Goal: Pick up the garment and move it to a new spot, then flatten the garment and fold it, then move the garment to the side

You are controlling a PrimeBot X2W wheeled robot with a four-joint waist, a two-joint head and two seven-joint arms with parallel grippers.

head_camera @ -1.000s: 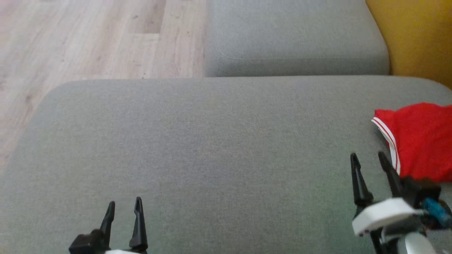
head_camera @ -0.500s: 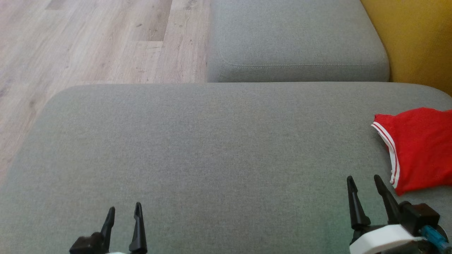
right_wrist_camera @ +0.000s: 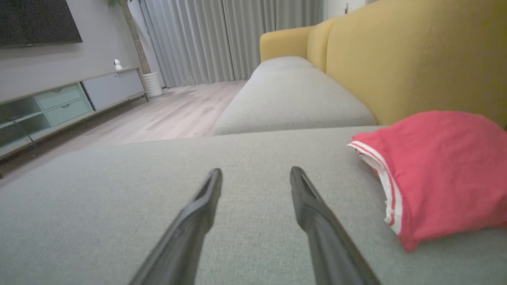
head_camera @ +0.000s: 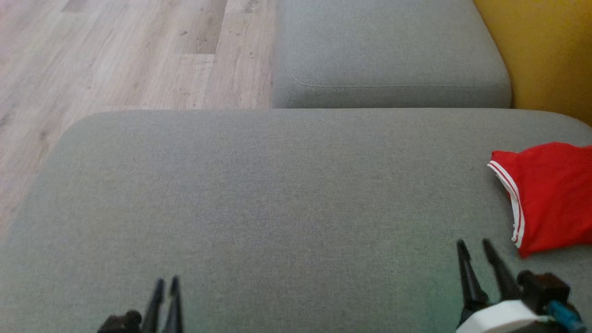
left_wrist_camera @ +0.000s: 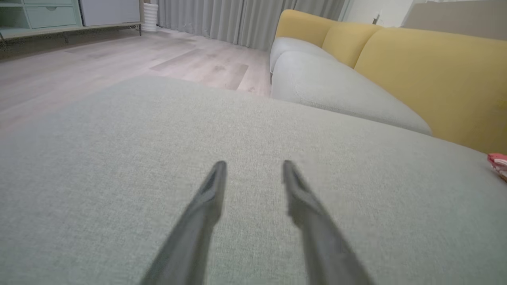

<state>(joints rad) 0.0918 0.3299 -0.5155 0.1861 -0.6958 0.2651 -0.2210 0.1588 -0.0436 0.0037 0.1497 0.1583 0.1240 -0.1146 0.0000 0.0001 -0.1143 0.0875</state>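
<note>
Left gripper: at 7 o'clock over the grey seat cushion, fingers spread, nothing between them.
Right gripper: at 5 o'clock, fingers spread and empty, near the garment but not touching it.
Red garment: a compact folded bundle with its white-striped hem showing, at 3 o'clock on the cushion's edge.
Progress: it looks folded and set aside, so I'd judge little is left.
Count: one garment, two grippers, two grey cushions.

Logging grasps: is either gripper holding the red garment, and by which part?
Nothing is held. The left gripper and right gripper stand open above the grey cushion; the red garment lies free beside the right one.
</note>
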